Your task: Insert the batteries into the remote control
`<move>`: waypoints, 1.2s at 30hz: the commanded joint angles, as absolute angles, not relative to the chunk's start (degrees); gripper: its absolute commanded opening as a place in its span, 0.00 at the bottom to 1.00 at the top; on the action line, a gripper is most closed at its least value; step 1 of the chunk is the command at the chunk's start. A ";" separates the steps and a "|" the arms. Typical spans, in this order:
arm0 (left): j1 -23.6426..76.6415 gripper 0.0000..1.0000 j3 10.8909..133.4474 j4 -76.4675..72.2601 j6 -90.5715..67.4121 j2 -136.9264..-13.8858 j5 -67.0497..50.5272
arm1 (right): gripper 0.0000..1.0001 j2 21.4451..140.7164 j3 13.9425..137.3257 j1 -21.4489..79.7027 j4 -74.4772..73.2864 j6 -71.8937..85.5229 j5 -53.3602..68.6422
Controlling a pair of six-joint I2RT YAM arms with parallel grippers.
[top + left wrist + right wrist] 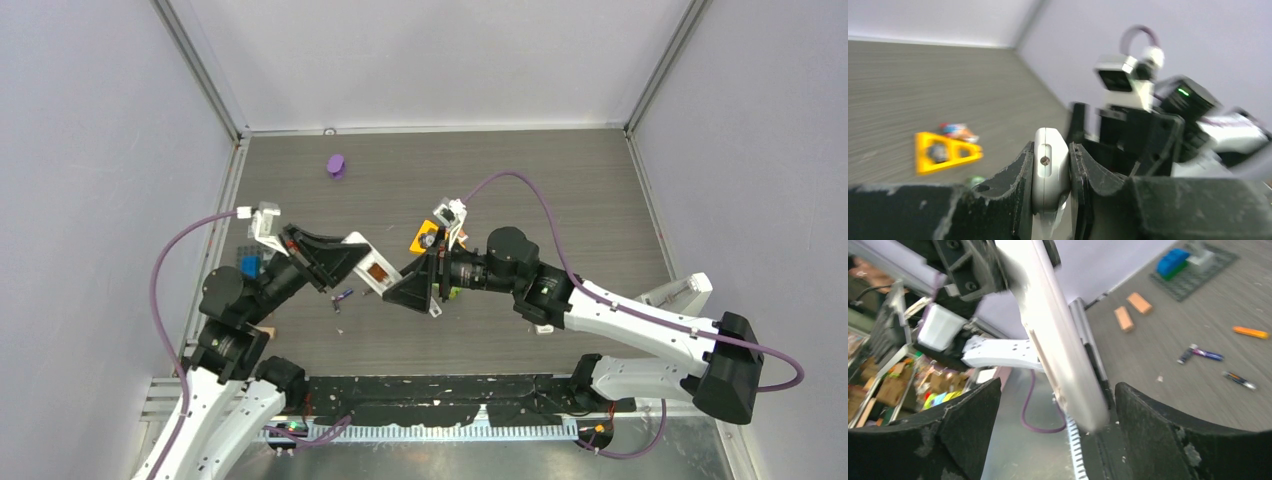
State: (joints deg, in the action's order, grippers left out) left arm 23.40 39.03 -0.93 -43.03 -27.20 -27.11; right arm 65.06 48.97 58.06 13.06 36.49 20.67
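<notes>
Two hands meet over the middle of the desk (560,180) in the top view. The left hand (348,262) grips a white remote (377,268), and the right hand (405,288) sits at the remote's free end. Small batteries (342,297) lie on the desk just beside them.

Left wrist view: the remote stands edge-on, clenched between both fingers. A yellow triangle (943,150) lies on the desk beyond.

Right wrist view: the right hand is spread wide, with the remote slanting between its fingers. An orange battery (1250,332), a purple battery (1205,354) and a dark battery (1240,381) lie apart on the desk.
</notes>
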 commanded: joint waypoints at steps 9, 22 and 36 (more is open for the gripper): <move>23.38 0.00 44.40 30.93 -29.56 -16.81 22.25 | 0.71 87.50 68.22 58.20 -17.45 47.75 -12.14; 23.40 0.00 44.57 34.98 -28.11 -14.37 27.60 | 0.51 121.39 104.63 59.77 -48.67 76.13 -16.24; 23.38 0.00 44.26 35.34 -27.19 -13.14 28.44 | 0.47 134.76 117.25 61.53 -56.80 83.12 -14.41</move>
